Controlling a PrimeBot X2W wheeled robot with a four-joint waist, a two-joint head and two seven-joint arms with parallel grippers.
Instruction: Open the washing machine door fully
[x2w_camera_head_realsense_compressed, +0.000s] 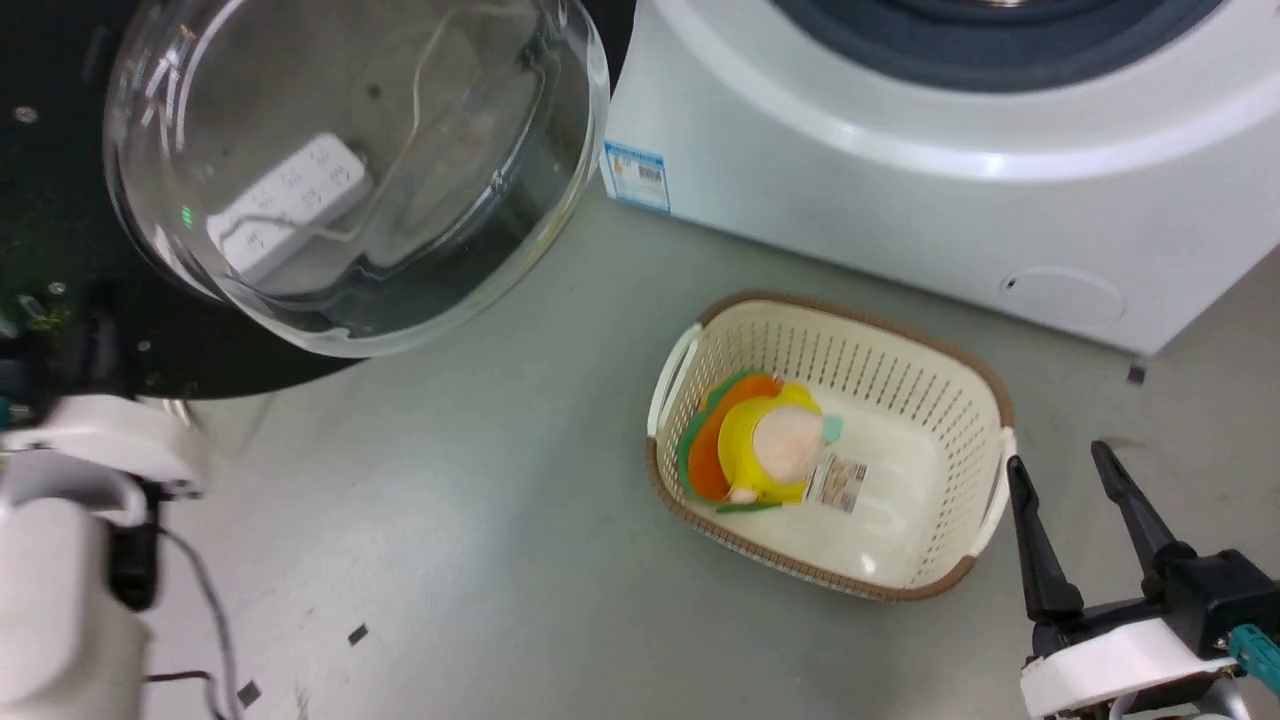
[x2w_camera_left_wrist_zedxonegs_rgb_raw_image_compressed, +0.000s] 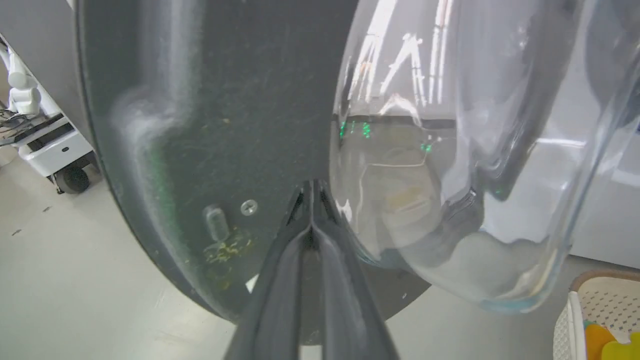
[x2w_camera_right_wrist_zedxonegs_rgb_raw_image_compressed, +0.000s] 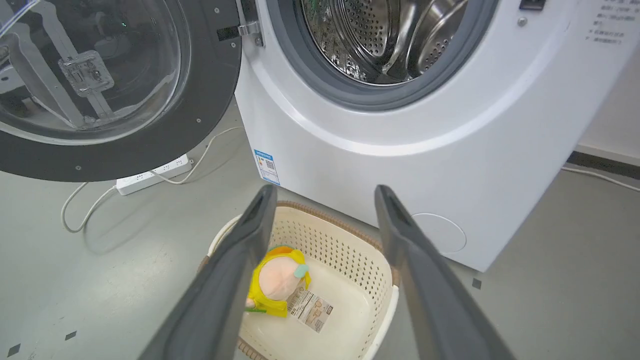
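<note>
- Step in hand, as I judge it: the final push of the swing; the left gripper (x2w_camera_left_wrist_zedxonegs_rgb_raw_image_compressed: 311, 187) works against the inner face of the washing machine door (x2w_camera_left_wrist_zedxonegs_rgb_raw_image_compressed: 210, 125), which already stands wide of the opening
- Next move, by my reckoning: press the panel further outward about its hinge, with the fingertips kept on the black surface and off the slippery glass bowl just beside them; a slide onto that curve is the risk
- Left pincer: fingers together, nothing between them; the tips meet at the dark inner panel close to a screw; whether they truly touch or sit just short of it I cannot tell
- Right pincer: the right gripper (x2w_camera_head_realsense_compressed: 1058, 460) hangs idle with its fingers spread wide apart, holding nothing, by the right side of a cream laundry basket (x2w_camera_head_realsense_compressed: 860, 320)
- The basket sits on the grey floor just in front of the machine; a yellow plush toy (x2w_camera_head_realsense_compressed: 770, 450) with a paper tag lies inside
- The door (x2w_camera_right_wrist_zedxonegs_rgb_raw_image_compressed: 210, 75) hangs to the left of the white washing machine (x2w_camera_right_wrist_zedxonegs_rgb_raw_image_compressed: 350, 150), its bowl facing the robot; a white power strip (x2w_camera_right_wrist_zedxonegs_rgb_raw_image_compressed: 150, 175) lies on the floor beyond it
- Farthest: the steel drum (x2w_camera_right_wrist_zedxonegs_rgb_raw_image_compressed: 380, 35), exposed inside its grey rim
</note>
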